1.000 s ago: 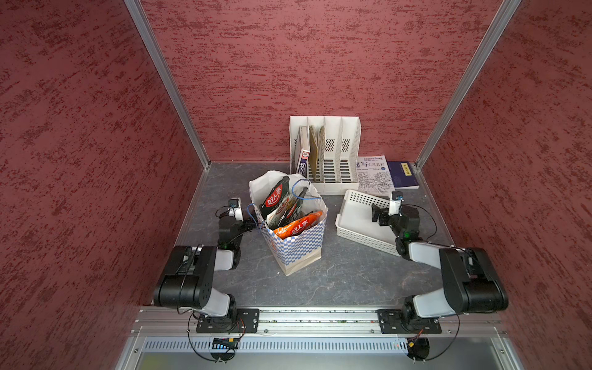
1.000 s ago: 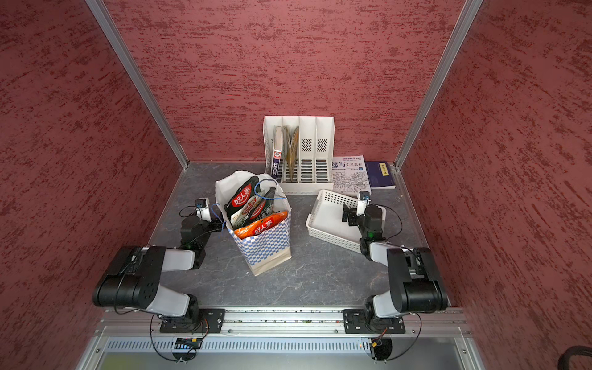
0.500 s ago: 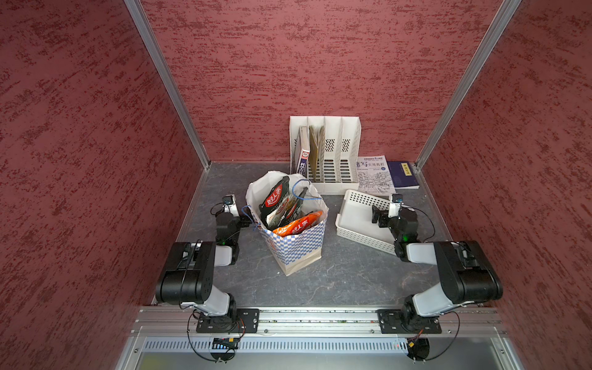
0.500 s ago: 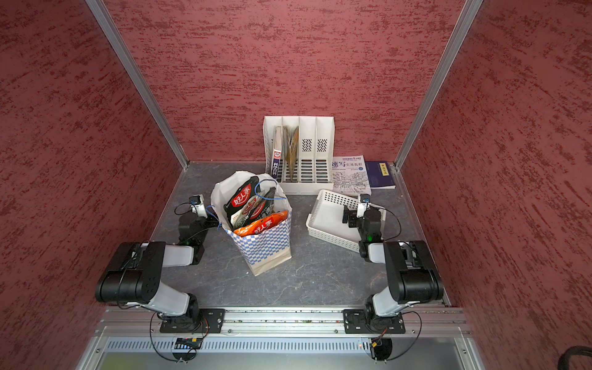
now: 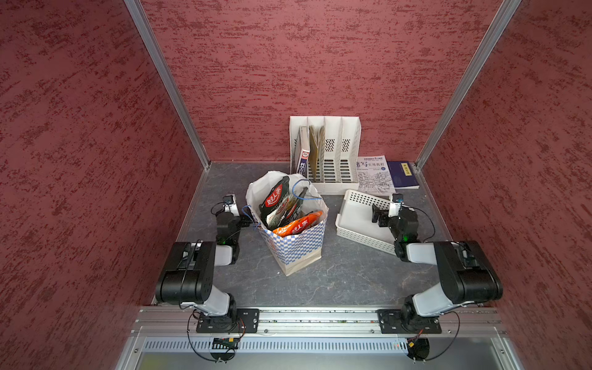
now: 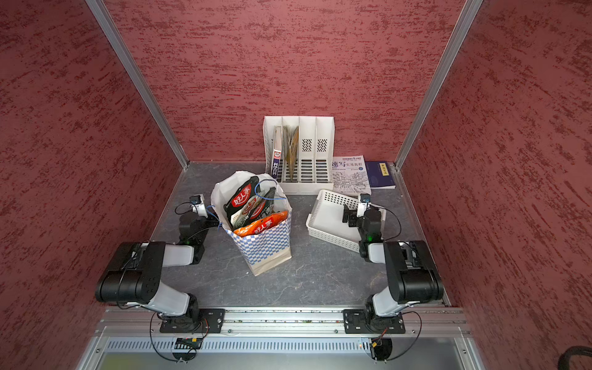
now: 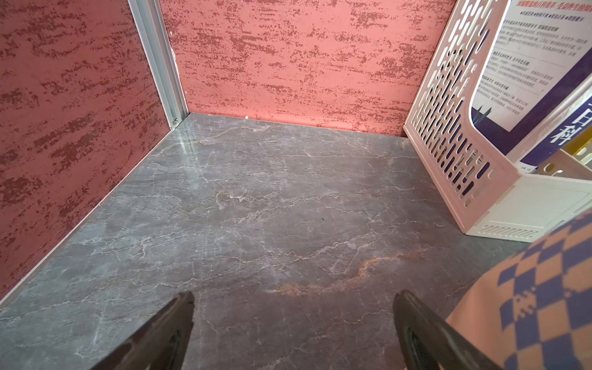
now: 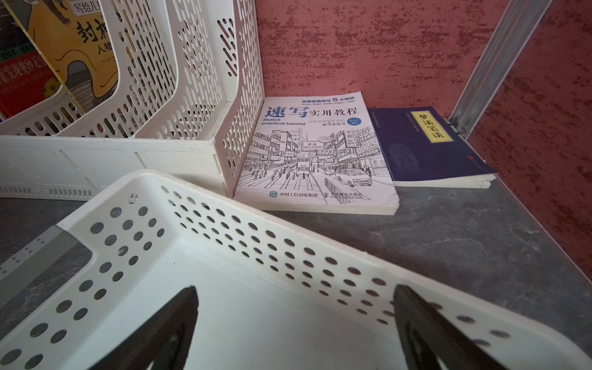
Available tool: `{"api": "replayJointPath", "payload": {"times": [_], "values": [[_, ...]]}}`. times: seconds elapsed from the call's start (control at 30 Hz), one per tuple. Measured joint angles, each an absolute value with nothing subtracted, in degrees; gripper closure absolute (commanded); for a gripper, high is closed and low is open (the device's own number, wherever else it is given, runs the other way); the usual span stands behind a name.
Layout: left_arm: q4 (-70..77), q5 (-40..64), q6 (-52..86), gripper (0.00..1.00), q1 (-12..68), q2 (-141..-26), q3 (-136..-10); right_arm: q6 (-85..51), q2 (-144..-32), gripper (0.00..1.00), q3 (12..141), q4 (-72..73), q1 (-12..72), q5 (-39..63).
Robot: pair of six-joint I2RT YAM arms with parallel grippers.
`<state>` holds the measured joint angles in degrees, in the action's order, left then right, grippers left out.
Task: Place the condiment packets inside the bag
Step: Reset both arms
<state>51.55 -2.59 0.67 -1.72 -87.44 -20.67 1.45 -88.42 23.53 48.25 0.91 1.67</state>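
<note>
While the packets (image 5: 286, 209) were seen standing inside the bag (image 5: 296, 250) on the table (image 5: 346, 275), the left gripper (image 7: 294, 298) was held spread and empty just beside the bag, and the right gripper (image 8: 294, 293) was held spread and empty over the basket (image 8: 243, 243).

File organizer (image 5: 349, 141), wht basket (image 5: 363, 238), sketch book (image 5: 373, 174), blue book (image 5: 405, 174)

Even soft daylight, sharp, wide-angle edge distortion

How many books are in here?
5: blue-spined book and two thin books, one yellow, standing in the file organizer; sketch tutorial and navy book flat beside it. Others may be hidden.
</note>
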Motion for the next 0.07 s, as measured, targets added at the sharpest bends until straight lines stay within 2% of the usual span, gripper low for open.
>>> {"api": "replayJointPath", "payload": {"times": [0.07], "values": [[51.42,-2.59,0.64,0.00,-1.69,-87.44,-20.69,1.45,-88.42,0.01,23.53,48.25,0.91,1.67]]}}
